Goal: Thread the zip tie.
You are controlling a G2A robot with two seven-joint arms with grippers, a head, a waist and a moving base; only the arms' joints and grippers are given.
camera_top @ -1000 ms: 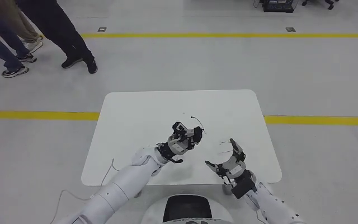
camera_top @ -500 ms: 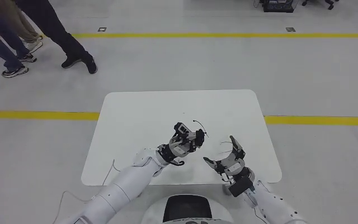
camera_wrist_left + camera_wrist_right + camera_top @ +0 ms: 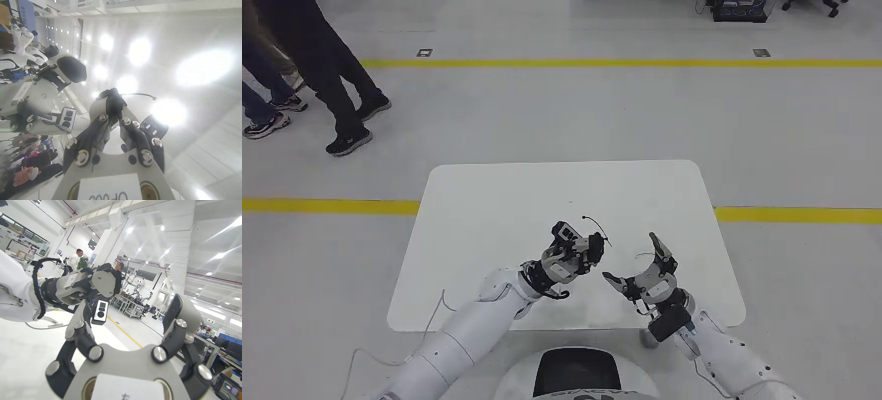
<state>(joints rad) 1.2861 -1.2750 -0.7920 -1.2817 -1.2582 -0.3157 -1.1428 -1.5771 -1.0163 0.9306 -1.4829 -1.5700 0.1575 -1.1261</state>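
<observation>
At the left fingers (image 3: pixel 115 103), shut tight on one end of the zip tie (image 3: pixel 136 94); thin and black, curving free from there, held above the bench (image 3: pixel 492 220). Seems very light, springy, slippery, easy to bend away; best to take near the free tip. Near, not touching: right fingers (image 3: pixel 174 308), wide open, nothing inside.

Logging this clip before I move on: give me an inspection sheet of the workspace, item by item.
Surface: white table, rounded corners.
Job's things: black zip tie held above the table, free end curving out from the left gripper.
Clutter: thin curved strand on the table by the right gripper.
Grippers: left gripper shut on the zip tie; right gripper open beside it, holding nothing.
Cables: thin pale cable over the table's near edge.
Surroundings: grey floor, yellow floor lines.
</observation>
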